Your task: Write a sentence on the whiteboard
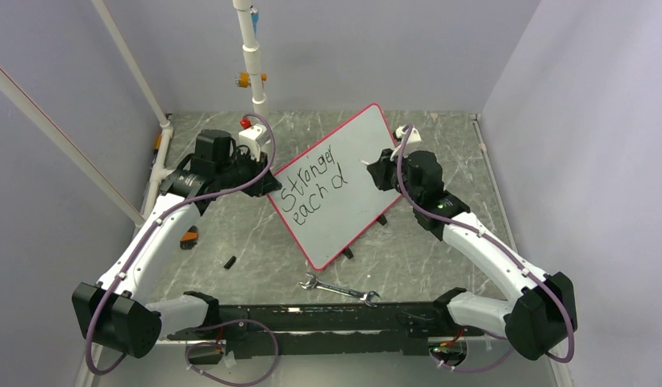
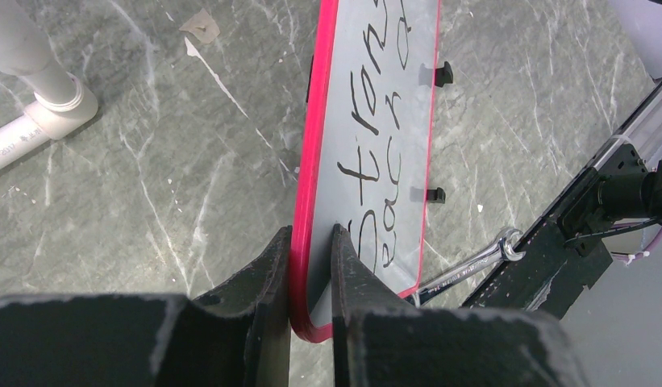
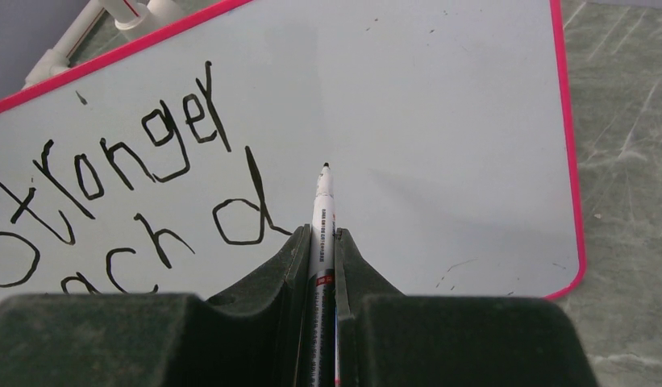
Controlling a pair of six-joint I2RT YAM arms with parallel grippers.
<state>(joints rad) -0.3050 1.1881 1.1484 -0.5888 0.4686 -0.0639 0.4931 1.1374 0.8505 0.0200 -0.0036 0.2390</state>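
1. One whiteboard is sitting at the centre of the top view on the grey marbled bench, tilted up on its black feet, two of which are showing along its lower-right edge.
2. Its long axis is running from the lower left toward the upper right of the top view, with one corner pointing down toward the arm bases.
3. One sentence is showing in two black lines, "Stronger" above "each d", and the letters are running along the long axis toward the upper right.
4. Two arms are reaching in, one from each side of the frame.
5. The left fingers are clenching the whiteboard's red rim at its left corner, one finger on each face of the board.
6. The right fingers are grasping one white marker, which is pointing straight up the right wrist view; its black tip is sitting just right of the "d", and whether it is touching the board I cannot tell.
7. One steel wrench is lying flat on the bench at lower centre, near the board's lowest corner but apart from it, with its length running almost left to right.
8. One small black piece is lying on the bench to the left of the wrench.
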